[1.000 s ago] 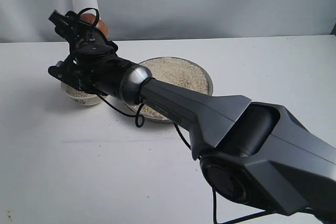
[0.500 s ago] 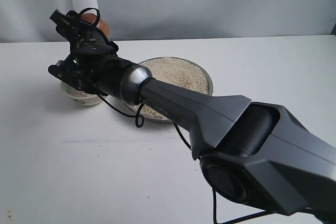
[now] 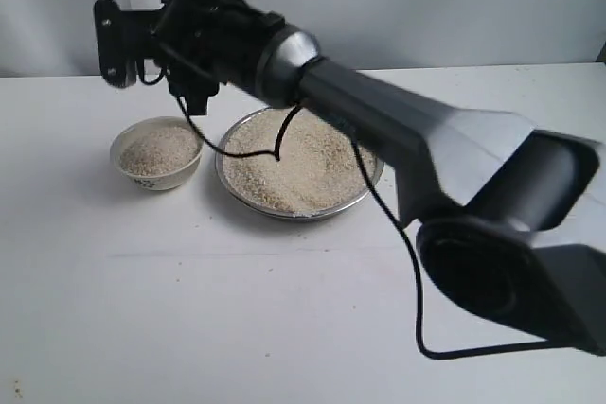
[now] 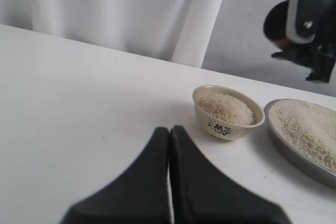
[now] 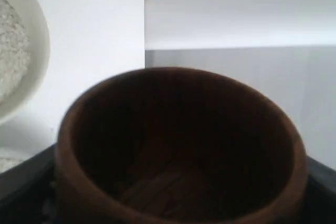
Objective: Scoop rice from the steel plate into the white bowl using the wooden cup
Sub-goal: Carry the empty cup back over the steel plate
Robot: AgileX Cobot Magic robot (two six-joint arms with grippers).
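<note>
Cup emptied and lifted off the bowl
The right gripper (image 5: 170,190) clamps the wooden cup (image 5: 178,129), now empty and raised from above the white bowl (image 3: 159,180) heaped with rice (image 3: 159,149). The left gripper (image 4: 169,182) is pinched shut on nothing. The steel plate (image 3: 298,216) likely needs another scoop.

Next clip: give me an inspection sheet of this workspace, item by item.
Surface: white table, no spills seen.
Job's things: shiny round steel plate heaped with off-white rice; small white ceramic bowl beside it, filled with rice; reddish-brown wooden cup, empty, held in the air.
Clutter: nothing seen.
Grippers: left gripper, fingers shut on nothing; right gripper shut on the cup.
Cables: black cable trails from the right arm; another loop hangs over the plate.
Surroundings: pale curtain behind the table.
</note>
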